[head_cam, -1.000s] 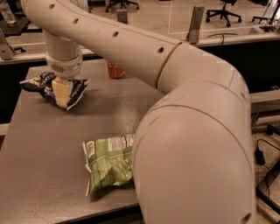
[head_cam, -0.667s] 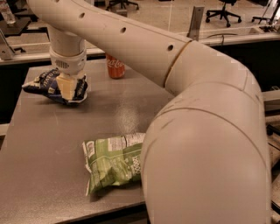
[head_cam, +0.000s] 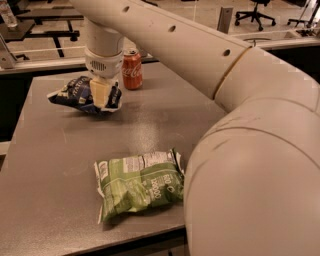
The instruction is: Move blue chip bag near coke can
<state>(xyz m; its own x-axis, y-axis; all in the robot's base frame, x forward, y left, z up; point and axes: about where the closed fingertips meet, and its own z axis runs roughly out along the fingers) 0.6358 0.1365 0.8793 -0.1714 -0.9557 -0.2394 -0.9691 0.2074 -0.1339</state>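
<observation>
From my end the gripper point(head_cam: 102, 99) is clamped on the blue chip bag point(head_cam: 70, 93), holding it at the back left of the table point(head_cam: 45, 200), just left of the coke can point(head_cam: 132, 71) but not touching it. The can stands upright. The green chip bag point(head_cam: 140, 184) lies flat near the front edge. Compared with a second ago, arm and bag have slid right, closer to the can

Green chip bag point(head_cam: 139, 182) flat on grey table point(head_cam: 50, 165), near front edge. Office chair point(head_cam: 255, 12) far behind.
</observation>
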